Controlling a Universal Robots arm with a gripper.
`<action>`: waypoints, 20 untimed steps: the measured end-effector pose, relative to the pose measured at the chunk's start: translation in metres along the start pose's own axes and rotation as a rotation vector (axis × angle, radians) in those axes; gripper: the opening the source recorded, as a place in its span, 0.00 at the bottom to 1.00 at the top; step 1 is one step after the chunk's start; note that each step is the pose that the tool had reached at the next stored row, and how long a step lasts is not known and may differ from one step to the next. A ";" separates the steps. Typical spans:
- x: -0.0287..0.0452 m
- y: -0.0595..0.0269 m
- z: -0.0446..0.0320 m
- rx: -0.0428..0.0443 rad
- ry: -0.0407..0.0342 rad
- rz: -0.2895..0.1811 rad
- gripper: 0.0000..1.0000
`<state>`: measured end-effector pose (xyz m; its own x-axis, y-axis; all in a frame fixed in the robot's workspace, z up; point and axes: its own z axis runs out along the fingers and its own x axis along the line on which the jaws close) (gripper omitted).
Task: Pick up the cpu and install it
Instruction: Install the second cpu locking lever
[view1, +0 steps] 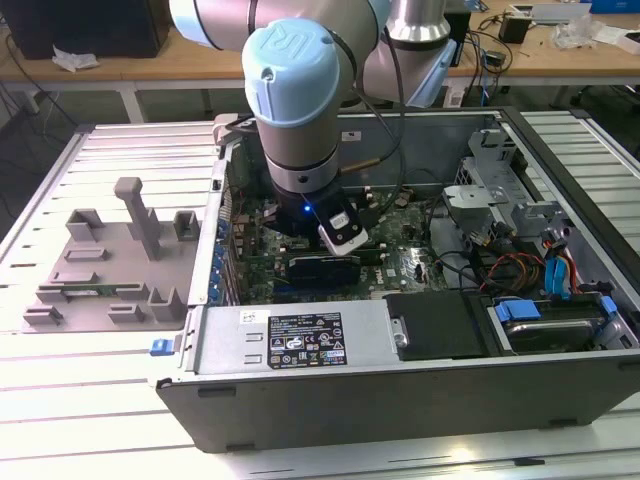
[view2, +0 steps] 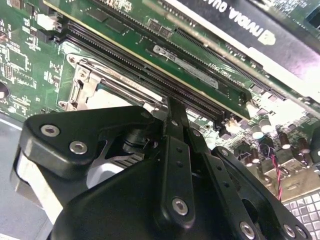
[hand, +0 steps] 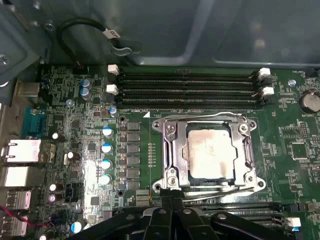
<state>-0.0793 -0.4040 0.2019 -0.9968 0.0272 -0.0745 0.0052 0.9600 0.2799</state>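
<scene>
- A robot arm (view1: 300, 110) with a pale blue cap fills the upper middle of the exterior view, reaching down into an open computer case (view1: 400, 370) that lies on its side on a slatted metal table (view1: 90, 400).
- A gray fixture tray (view1: 100, 270) with upright blocks sits on the table at the exterior view's left, just beside the case.
- Inside the case, the green circuit board (hand: 295, 125) spreads across the first wrist view, with black memory slots (hand: 190, 90) running in rows along the upper middle of the frame.
- A black expansion card (view2: 280, 30) crosses the upper right of the second wrist view.
- The metal socket frame (hand: 172, 150) sits right of center in the first wrist view, its bracket surrounding the chip.
- The cpu (hand: 207, 150), silver-topped and square, lies flat inside that frame, seated in the socket.
- The gripper (hand: 171, 201) rises from the bottom edge of the first wrist view, its black fingers (hand: 165, 205) pressed together in a closed pair with nothing between them, their tips at the near edge of the socket frame and apart from the cpu.
- In the second wrist view the gripper (view2: 176, 107) shows the same joined fingertips, low over the board beside the frame's metal edge.
- Blue-topped capacitors (hand: 106, 155) stand in a column just beside the frame.
</scene>
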 end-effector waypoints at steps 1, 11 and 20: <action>0.0004 -0.0002 0.0005 -0.0029 -0.0006 0.000 0.11; 0.0033 -0.0016 0.0057 -0.0396 -0.0033 0.002 0.11; 0.0070 -0.0008 0.0086 -0.0452 -0.0036 0.002 0.11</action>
<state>-0.0856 -0.4022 0.1928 -0.9965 0.0305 -0.0772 0.0039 0.9464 0.3231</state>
